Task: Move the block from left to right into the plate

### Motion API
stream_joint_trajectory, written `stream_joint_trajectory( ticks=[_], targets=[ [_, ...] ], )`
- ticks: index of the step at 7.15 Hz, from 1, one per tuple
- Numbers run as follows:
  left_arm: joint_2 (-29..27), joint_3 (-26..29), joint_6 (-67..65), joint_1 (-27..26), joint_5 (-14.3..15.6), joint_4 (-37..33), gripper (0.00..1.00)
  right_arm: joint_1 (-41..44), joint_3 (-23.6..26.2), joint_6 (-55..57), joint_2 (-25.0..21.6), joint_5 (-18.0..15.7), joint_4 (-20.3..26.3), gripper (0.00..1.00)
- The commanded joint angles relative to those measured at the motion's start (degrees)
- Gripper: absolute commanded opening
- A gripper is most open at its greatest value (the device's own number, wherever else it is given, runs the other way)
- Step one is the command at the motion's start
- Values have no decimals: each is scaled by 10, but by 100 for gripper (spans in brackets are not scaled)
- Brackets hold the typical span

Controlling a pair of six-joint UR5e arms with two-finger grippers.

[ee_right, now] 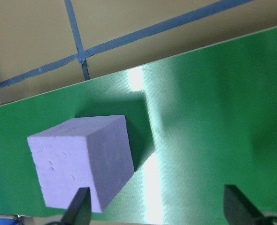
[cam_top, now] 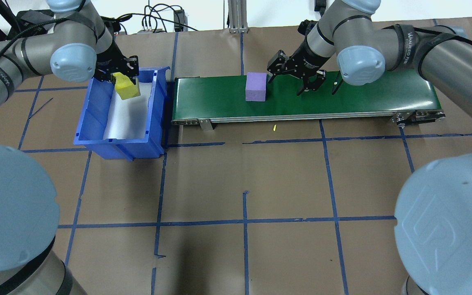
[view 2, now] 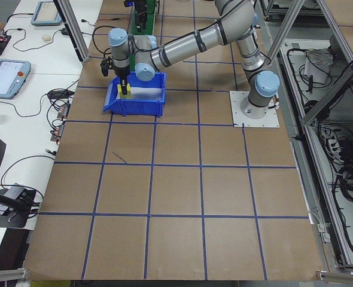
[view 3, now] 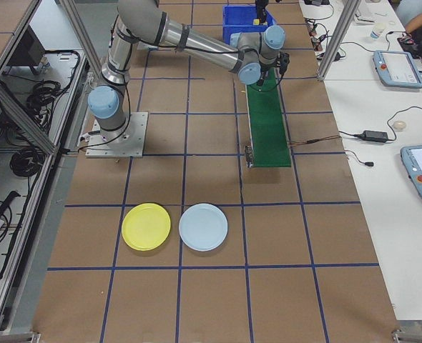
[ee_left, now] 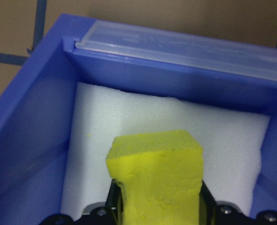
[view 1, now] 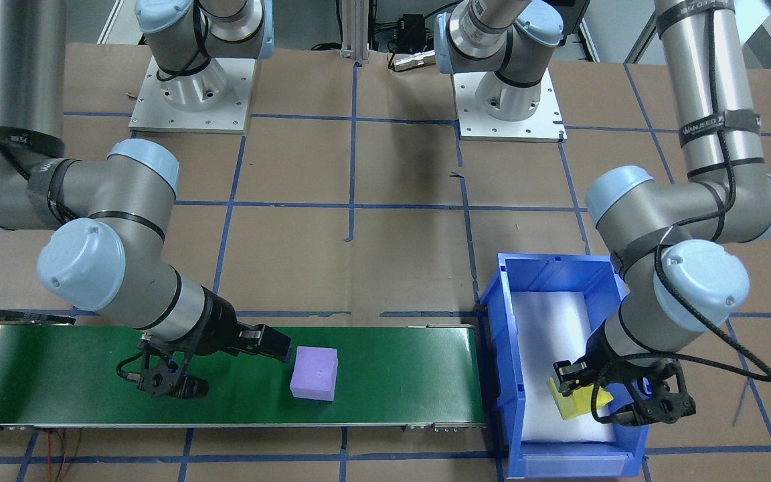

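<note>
**Overhead exterior: yellow block gripped over the bin, purple block on the belt**

On my screen the left claw (cam_top: 122,78) is clamped on a yellow foam block (cam_top: 126,87), held inside the blue bin (cam_top: 96,131) above its white foam liner (cam_top: 127,114). Further right, a purple foam block (cam_top: 255,86) sits on the green conveyor belt (cam_top: 363,98). The right claw (cam_top: 269,73), fingers apart, hangs just beside it.

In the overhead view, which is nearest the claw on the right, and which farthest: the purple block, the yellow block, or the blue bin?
From the right gripper:
1. Purple block, on the green belt right beside the gripper.
2. Blue bin, past the belt's left end.
3. Yellow block, held over the bin's far side by the left gripper.
</note>
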Motion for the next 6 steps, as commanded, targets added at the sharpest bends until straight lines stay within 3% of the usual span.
stream_joint_trajectory(
  ticks=[1, 4, 6],
  targets=[
    [61, 0, -12, -26, -51, -60, 23, 0, -1, 2, 0, 0, 0, 100],
    [49, -3, -11, -122, -49, -36, 25, -1, -1, 2, 2, 1, -1, 100],
    [9, -3, -30, -167, -10, 8, 27, -1, 0, 2, 4, 1, -1, 100]
  ],
)
